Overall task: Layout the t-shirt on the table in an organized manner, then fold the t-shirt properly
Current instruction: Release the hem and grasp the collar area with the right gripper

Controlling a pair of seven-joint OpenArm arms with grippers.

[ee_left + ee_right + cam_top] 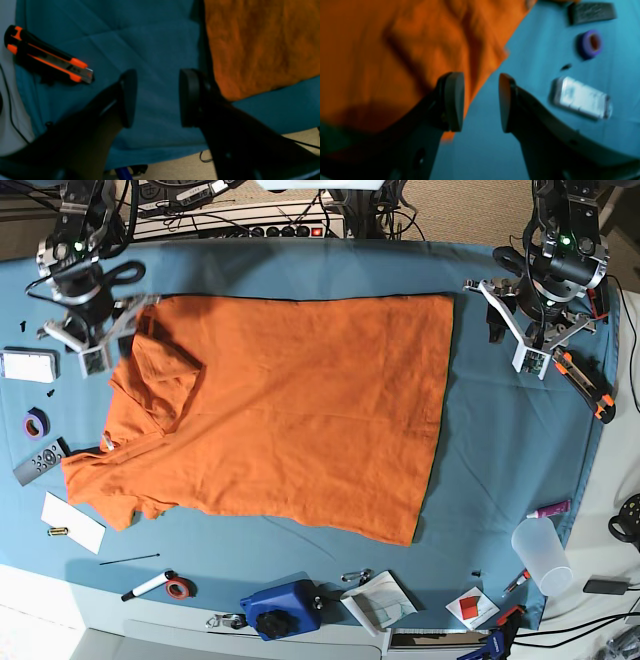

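Beneath our two black two-fingered claws, both open and empty, lay one crumpled bright-orange cotton t-shirt on one teal-clothed table!

From my screen I count one shirt, one cutter, one remote, two rings (one purple, one red) and one bottle.

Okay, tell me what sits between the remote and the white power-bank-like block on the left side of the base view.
The purple tape roll lies between the remote and the white block, as the base view shows.
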